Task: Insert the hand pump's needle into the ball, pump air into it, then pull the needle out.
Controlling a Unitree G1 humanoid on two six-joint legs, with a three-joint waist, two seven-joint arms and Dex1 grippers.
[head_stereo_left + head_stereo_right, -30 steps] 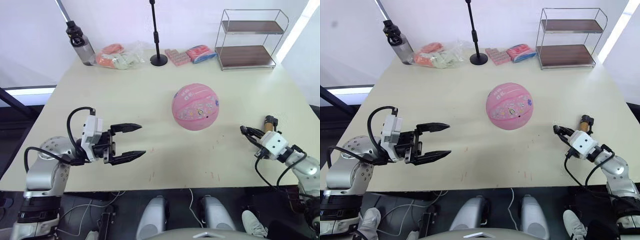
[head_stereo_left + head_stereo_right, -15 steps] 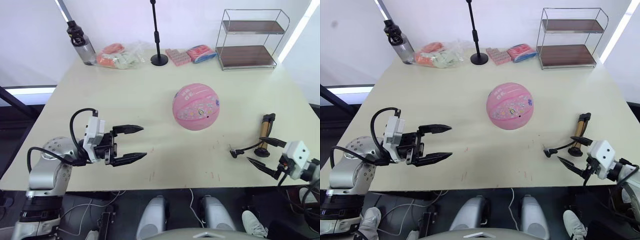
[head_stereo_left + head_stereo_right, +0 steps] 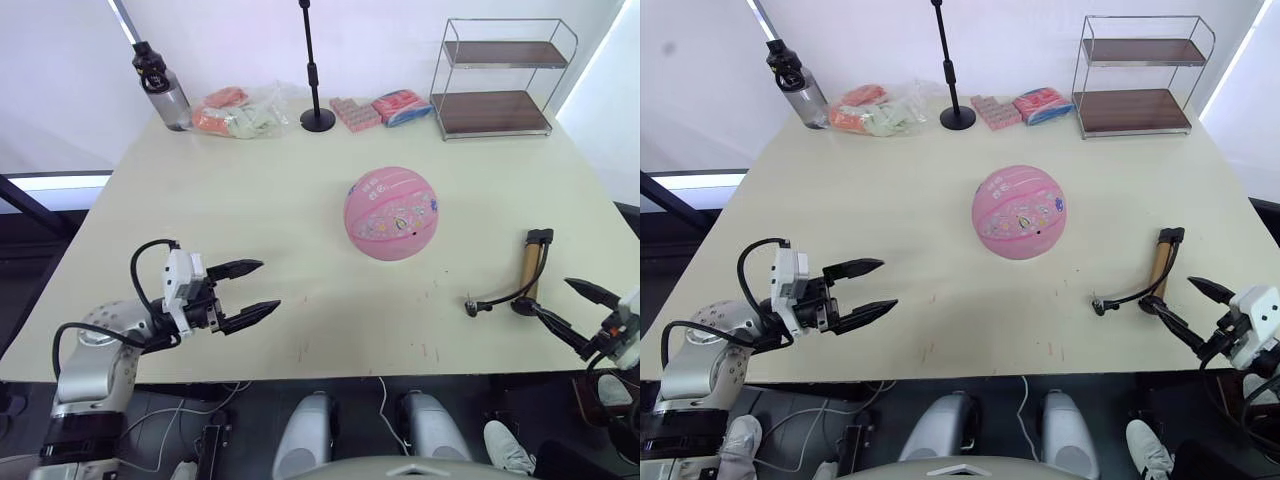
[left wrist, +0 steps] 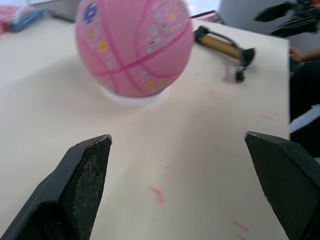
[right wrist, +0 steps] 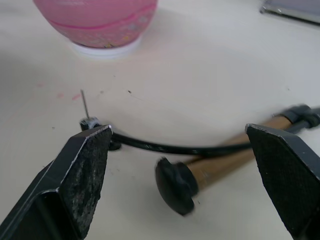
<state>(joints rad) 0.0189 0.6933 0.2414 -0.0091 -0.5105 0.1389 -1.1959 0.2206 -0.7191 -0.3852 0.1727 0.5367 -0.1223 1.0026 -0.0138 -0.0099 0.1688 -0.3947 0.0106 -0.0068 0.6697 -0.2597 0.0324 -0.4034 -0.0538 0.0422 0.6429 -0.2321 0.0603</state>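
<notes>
A cream table point(image 3: 250, 200) stands before a white wall. The pump point(image 3: 527, 270) lies near the right edge, just beside the open right gripper point(image 3: 578, 309). The ball point(image 3: 391, 213) rests mid-table, well apart from the open left gripper point(image 3: 250, 290).

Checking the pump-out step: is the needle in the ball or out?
Out. The needle lies on the table, clear of the ball.

bare table point(image 3: 250, 210) around ball point(image 3: 391, 213), hand pump point(image 3: 528, 270) lying apart
</notes>
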